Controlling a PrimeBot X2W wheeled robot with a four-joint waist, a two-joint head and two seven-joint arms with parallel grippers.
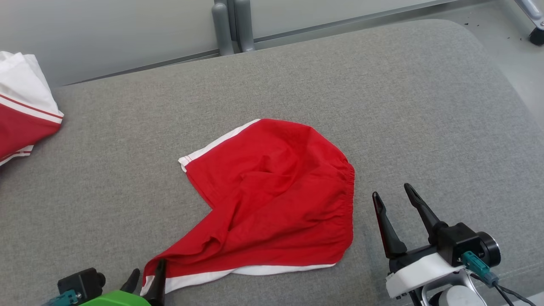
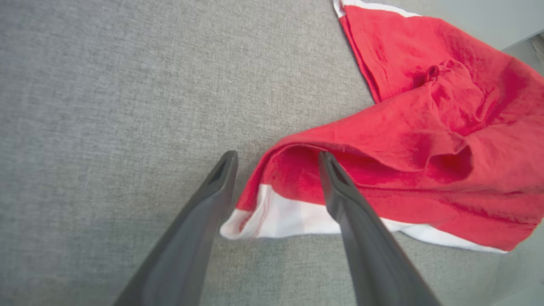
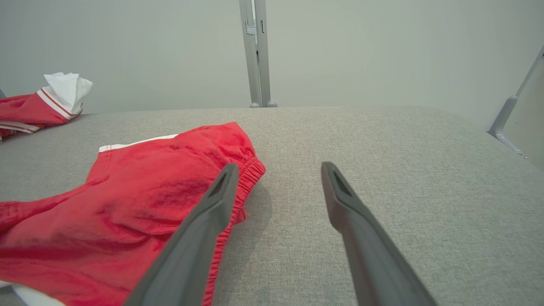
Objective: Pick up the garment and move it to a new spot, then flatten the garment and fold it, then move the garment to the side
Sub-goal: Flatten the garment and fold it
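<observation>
Presently the garment (image 1: 276, 199), a pair of red shorts with white trim, lies near the middle of the grey padded surface (image 1: 382, 85), toward the robot's side. It is not flat. One leg trails toward the lower left with a raised fold along it, and the cloth is creased across the middle.

The left gripper (image 1: 146, 274) stands spread at that leg's white hem (image 2: 272, 212). In the left wrist view the hem corner lies between its fingers (image 2: 361, 221) and nothing is pinched. One finger overlaps the red cloth; whether it touches cannot be told.

The right gripper (image 1: 392, 191) is also spread and holds nothing. It sits just beside the elastic waistband (image 1: 350, 191), one finger close to the gathered edge in the right wrist view.

A second red and white garment (image 1: 21, 110) lies well apart at the far left edge.

Judgement: flattening is the step in hand.

Risks noted:
- If the left jaws shut here, they may take one layer of the folded hem, so that pulling twists the leg rather than spreading it.
- The overlapping finger could drag cloth if the arm moves sideways.
- The right finger could catch the waistband gathers and bunch them.
- A later move to the left could land on the second garment.
</observation>
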